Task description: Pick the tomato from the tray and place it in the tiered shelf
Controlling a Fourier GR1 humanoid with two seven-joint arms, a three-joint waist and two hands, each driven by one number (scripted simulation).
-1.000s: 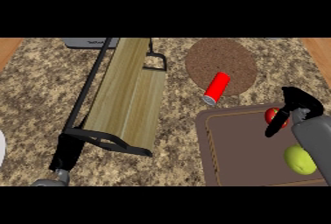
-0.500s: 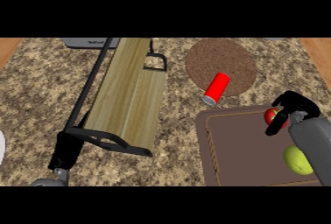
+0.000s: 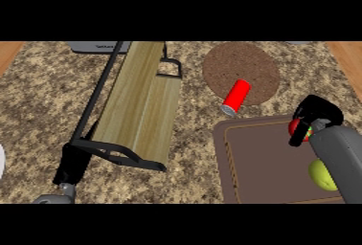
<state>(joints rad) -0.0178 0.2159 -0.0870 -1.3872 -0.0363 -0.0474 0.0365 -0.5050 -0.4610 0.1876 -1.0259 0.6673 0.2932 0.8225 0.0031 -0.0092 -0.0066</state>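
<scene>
A yellow-green fruit [image 3: 322, 174] lies close to me on the brown tray [image 3: 262, 162]. Farther on, my right hand [image 3: 311, 119] curls around the red tomato [image 3: 298, 130] at the tray's back corner. It could slip out and roll toward the red can [image 3: 235, 96]. The wooden tiered shelf [image 3: 141, 107] waits well apart, to my left.

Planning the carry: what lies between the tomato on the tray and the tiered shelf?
The red can lies on the cork mat, just beyond the tray, near the line from tomato to tiered shelf. Otherwise bare counter.
</scene>
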